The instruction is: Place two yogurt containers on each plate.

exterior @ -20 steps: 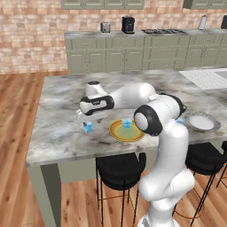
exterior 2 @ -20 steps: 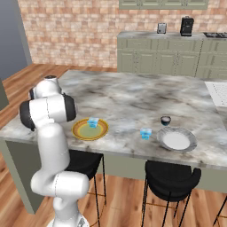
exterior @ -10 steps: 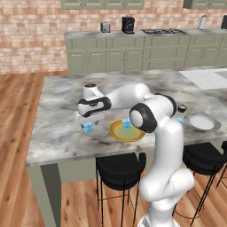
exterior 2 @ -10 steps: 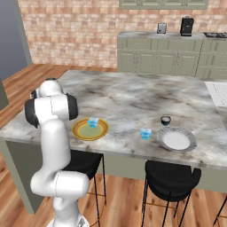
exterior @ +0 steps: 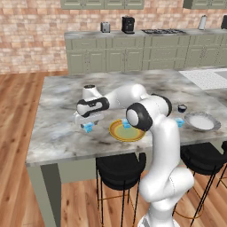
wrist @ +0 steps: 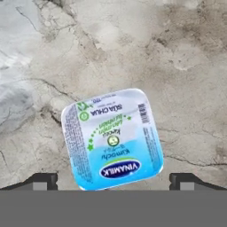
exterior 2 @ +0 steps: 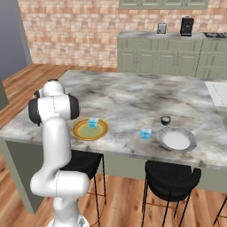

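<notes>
On the marble worktop (exterior: 62, 133), a yogurt container (wrist: 112, 139) sits beneath the claw (wrist: 113, 181); jaws spread wide, gripping nothing

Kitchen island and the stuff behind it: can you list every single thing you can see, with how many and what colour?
yogurt containers: three in view, light blue with whitish tops; one under the gripper on the bare marble, one on the yellow-rimmed plate, one on the marble just left of the grey-white plate
yellow-rimmed plate: one, yellow-orange rim, pale green centre, near the front edge
grey-white plate: one, shallow, further right along the front edge
small dark cup: one, behind the grey-white plate
island: one, grey-brown marble top
stools: black, under the front edge
toaster: one, silver, back counter
coffee machine: one, black, back counter
gripper: one, dark fingertips, open, straddling the first container
</notes>
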You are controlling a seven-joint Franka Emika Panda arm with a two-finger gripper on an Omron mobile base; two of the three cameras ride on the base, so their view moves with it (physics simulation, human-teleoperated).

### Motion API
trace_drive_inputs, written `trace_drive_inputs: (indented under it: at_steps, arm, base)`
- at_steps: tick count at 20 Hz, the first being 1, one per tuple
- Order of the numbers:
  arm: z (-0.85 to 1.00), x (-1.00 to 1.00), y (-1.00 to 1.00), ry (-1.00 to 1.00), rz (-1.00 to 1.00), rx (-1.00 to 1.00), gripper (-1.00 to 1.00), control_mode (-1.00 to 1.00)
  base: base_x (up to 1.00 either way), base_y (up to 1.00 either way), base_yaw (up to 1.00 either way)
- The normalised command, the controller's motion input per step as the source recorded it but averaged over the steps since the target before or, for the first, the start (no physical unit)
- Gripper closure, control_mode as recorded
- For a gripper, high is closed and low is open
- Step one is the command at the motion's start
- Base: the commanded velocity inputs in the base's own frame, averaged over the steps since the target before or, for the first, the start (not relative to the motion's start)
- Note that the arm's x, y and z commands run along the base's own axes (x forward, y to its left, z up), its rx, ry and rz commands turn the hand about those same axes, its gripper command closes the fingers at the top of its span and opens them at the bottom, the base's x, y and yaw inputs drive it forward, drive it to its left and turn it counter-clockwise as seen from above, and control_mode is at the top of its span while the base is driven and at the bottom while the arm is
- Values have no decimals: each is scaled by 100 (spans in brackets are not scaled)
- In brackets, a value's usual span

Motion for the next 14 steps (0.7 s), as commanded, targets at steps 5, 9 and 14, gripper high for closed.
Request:
trace_drive_inputs:
  at_steps: [5, 9, 14]
  arm:
    - [-19, 21, 2, 0, 0, 0, -100, -100]
    - [-20, 23, 0, 0, 0, 0, -100, -100]
    - [-17, 18, 0, 1, 0, 0, -100, -100]
  base:
    - [0, 0, 0]
    - [0, 0, 0]
    - [0, 0, 0]
